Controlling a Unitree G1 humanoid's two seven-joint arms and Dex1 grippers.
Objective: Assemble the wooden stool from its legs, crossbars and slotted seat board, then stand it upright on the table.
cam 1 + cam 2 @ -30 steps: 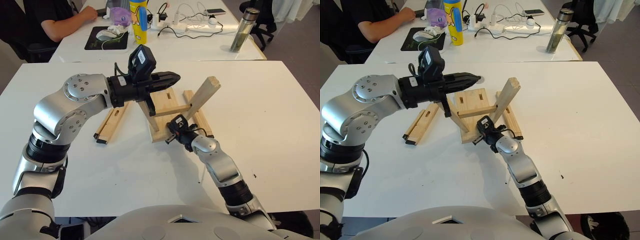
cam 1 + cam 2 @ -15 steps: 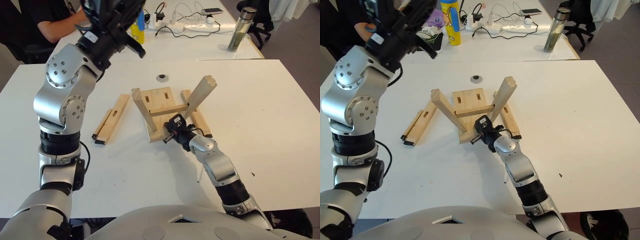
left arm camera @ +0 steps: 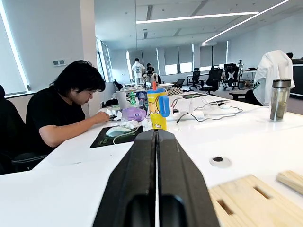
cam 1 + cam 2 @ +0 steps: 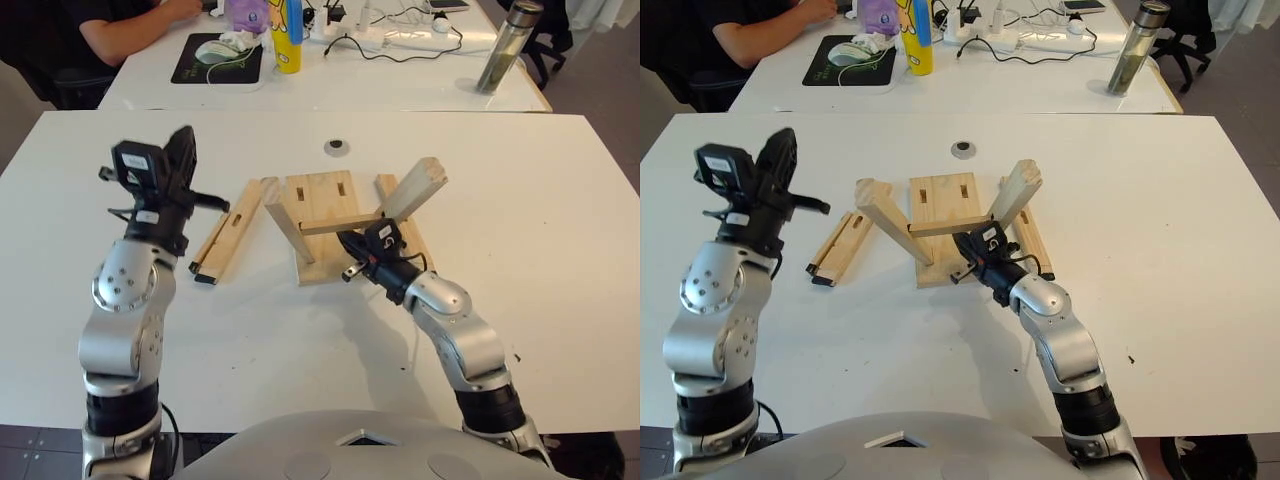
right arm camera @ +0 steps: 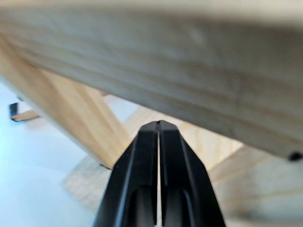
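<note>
The slotted seat board (image 4: 322,200) lies flat mid-table. On it stand two slanted legs (image 4: 284,224) (image 4: 414,189) joined by a crossbar (image 4: 340,227). One leg pair (image 4: 222,236) lies flat to the board's left, and another (image 4: 405,240) lies along its right edge. My right gripper (image 4: 350,270) is shut and empty, low beside the board's front edge. From its wrist, the gripper (image 5: 157,125) sits under the crossbar (image 5: 165,61). My left gripper (image 4: 184,142) is shut and empty, raised above the table's left side, clear of all parts; it (image 3: 156,135) points toward the back desk.
A round cable grommet (image 4: 337,148) sits behind the seat board. The back desk holds a yellow bottle (image 4: 290,30), a mouse pad (image 4: 215,60), cables and a glass bottle (image 4: 505,40). Bare white tabletop (image 4: 540,220) stretches to the right and front.
My left arm has pulled away from above the stool frame, swung up and come down over the table's left side. The right gripper has risen a little and the frame has stayed put. The camera has shifted.
</note>
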